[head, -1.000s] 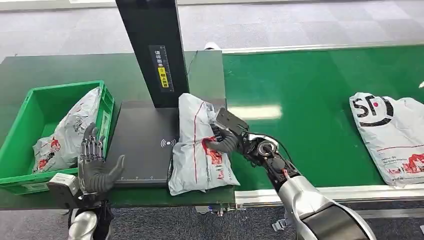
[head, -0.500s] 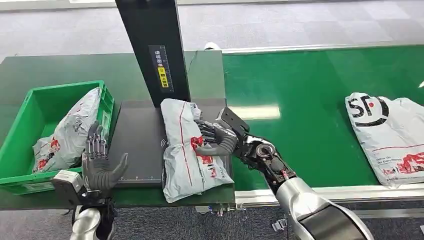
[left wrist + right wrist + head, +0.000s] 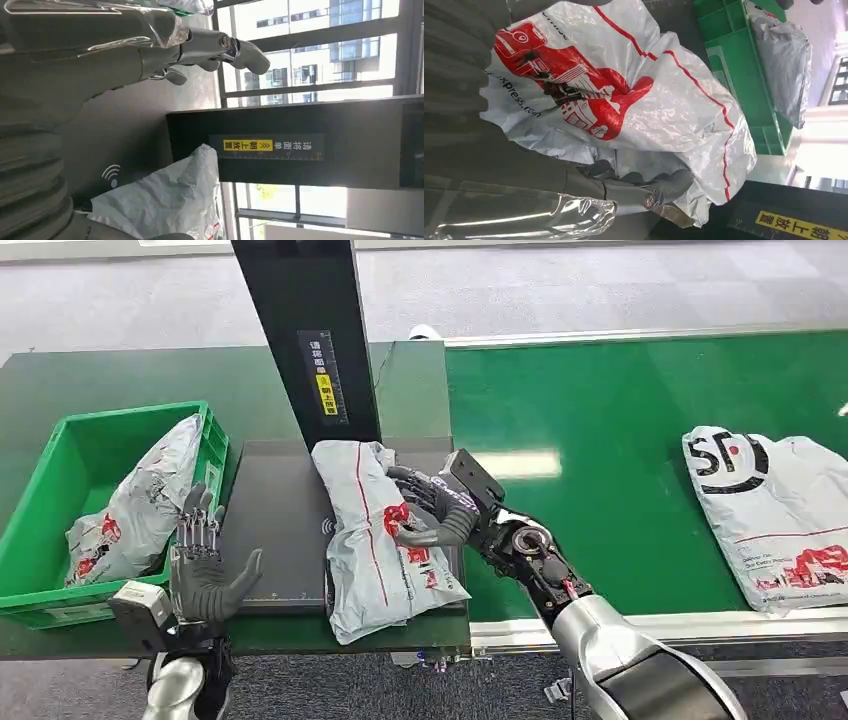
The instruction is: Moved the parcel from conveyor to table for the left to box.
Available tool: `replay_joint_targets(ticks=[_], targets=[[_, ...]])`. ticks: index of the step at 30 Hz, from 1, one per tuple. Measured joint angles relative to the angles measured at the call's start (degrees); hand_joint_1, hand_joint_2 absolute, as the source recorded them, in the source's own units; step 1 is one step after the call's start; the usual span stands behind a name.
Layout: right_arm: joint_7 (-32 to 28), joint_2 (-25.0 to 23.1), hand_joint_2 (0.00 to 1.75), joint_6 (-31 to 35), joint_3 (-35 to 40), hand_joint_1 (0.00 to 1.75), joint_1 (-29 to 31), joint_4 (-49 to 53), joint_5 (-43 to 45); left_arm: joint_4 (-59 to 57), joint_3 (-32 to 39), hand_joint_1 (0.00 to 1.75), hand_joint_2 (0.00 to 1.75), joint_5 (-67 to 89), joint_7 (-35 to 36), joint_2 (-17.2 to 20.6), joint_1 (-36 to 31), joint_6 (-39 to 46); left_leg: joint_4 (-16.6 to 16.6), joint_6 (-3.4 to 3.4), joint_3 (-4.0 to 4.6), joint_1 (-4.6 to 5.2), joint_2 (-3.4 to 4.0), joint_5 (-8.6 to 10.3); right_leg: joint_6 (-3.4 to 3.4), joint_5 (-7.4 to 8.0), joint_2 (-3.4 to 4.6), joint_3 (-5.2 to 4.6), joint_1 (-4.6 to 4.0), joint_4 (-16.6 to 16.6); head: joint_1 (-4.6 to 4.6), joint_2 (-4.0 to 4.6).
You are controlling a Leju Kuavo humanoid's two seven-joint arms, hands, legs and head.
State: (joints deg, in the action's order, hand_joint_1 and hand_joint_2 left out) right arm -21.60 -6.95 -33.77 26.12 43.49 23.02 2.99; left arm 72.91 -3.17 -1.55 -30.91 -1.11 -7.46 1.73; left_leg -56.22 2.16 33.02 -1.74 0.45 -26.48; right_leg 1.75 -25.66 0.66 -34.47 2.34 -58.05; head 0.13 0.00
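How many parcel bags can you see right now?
3. One parcel lies on the black scanner plate, being released by the right hand; one sits in the green crate; one lies on the conveyor at far right.

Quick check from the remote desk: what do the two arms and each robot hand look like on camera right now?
The left robot hand is dark grey with metallic fingers and sits on a grey boxy wrist. The right robot hand is dark grey too, behind a black plate; its forearm shows black joints, a thin black cable, small red parts, then a silver shell.

Head view looks down from high onto the tabletop (image 3: 120, 380), conveyor at 2 o'clock. Both wrist views sit close, turned sideways, sharing the grey parcel (image 3: 375, 530) and black scanner post (image 3: 300, 340).
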Motion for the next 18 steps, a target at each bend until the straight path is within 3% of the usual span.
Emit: replay_joint_targets(ticks=[10, 18], targets=[[-5.9, 0.7, 1.75, 16.0, 0.1, 0.0, 0.2, 3.5, -1.5, -0.9, -4.1, 0.0, 1.75, 11.1, 3.7, 1.6, 0.6, -6.0, 0.0, 0.0, 0.0, 0.0, 0.0, 0.0, 0.0, 0.0, 0.0, -0.02, 0.01, 0.0, 0.0, 0.0], [-8.4, 1.7, 1.75, 19.8, 0.1, 0.0, -0.9, 6.3, -0.6, -4.8, -11.3, 0.0, 1.75, 32.3, 6.5, 1.8, -0.9, 9.5, 0.0, 0.0, 0.0, 0.0, 0.02, 0.0, 0.0, 0.0, 0.01, -0.04, 0.01, 0.0, 0.0, 0.0]])
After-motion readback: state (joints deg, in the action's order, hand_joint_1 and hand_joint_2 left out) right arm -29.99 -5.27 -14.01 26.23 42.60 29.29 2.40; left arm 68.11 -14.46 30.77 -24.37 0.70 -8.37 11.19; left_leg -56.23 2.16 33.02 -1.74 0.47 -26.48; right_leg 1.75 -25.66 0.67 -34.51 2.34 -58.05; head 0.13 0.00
